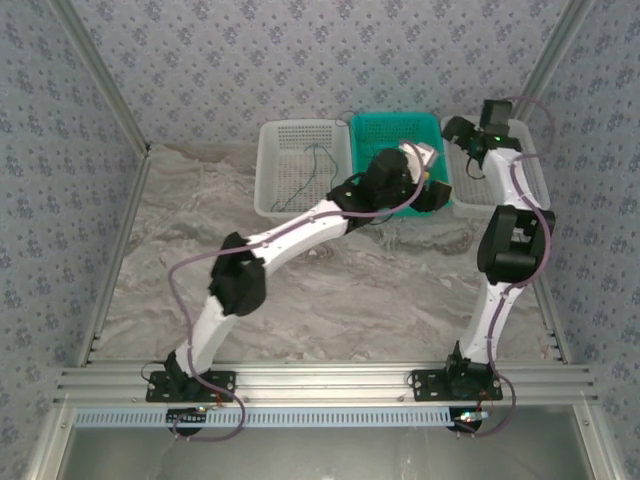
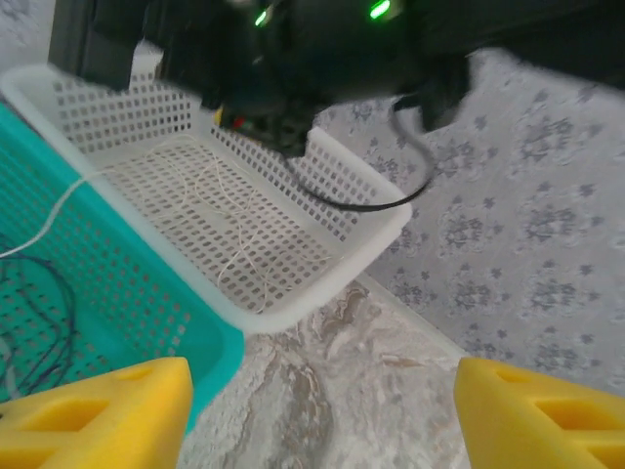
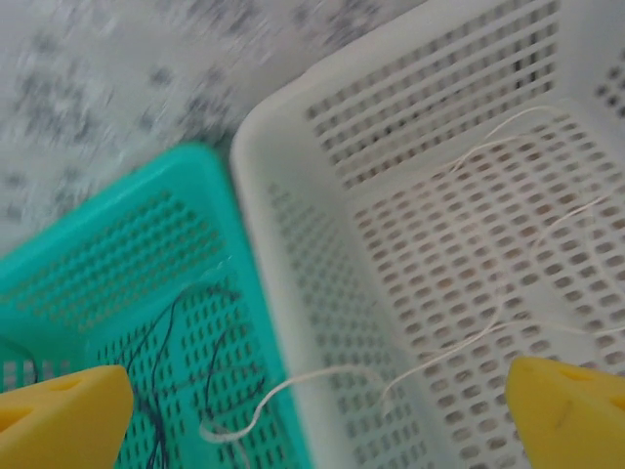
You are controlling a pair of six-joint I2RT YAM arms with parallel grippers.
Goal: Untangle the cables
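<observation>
A whitish cable [image 3: 322,376] lies draped over the shared rim, one end in the teal basket [image 3: 107,264], the rest trailing across the floor of the right white basket [image 3: 439,195]. Dark cables [image 3: 161,342] lie tangled in the teal basket. My right gripper [image 3: 317,420] hangs open just above that rim, nothing between its yellow fingertips [image 3: 63,415]. My left gripper [image 2: 322,420] is open high over the teal basket, holding nothing. The whitish cable [image 2: 220,210] and the dark cables [image 2: 44,313] show there too. A dark green cable [image 1: 318,160] lies in the left white basket [image 1: 285,135].
Three baskets stand side by side at the back of the marble table [image 1: 330,290]. The right arm's black wrist [image 2: 293,59] hangs over the right white basket [image 2: 322,264]. Patterned walls close in behind and on both sides.
</observation>
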